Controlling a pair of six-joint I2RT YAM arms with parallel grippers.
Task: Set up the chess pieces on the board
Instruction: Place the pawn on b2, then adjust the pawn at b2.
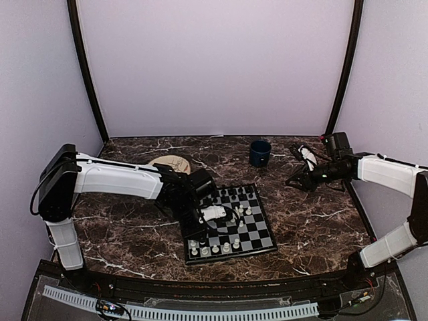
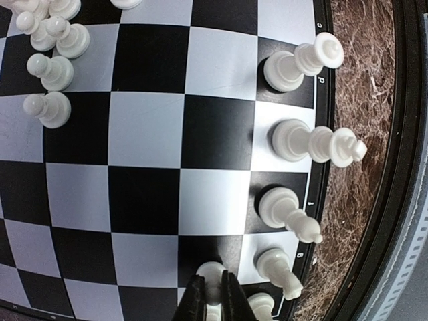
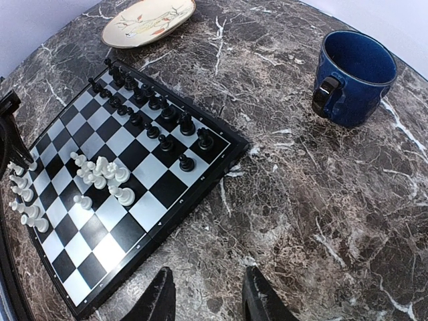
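We find the left gripper [image 2: 212, 286] clenched on a cream-white piece [image 2: 212, 270], with the board [image 2: 147, 137] directly beneath it. The right gripper [image 3: 204, 295] is unclenched, jaws apart, grasping nothing. The board lies ahead-left of it, well apart.

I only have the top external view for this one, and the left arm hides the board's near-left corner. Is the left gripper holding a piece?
Observer: Yes. The left wrist view shows the left gripper shut on a white chess piece, over the second row in from the board edge.
Operator: Anything in the right gripper?
Observer: No. Its wrist view shows the right gripper open, with only marble tabletop between the fingers.
Operator: How are the black pieces arranged?
Observer: The right wrist view shows the black pieces standing in two rows along the far edge.
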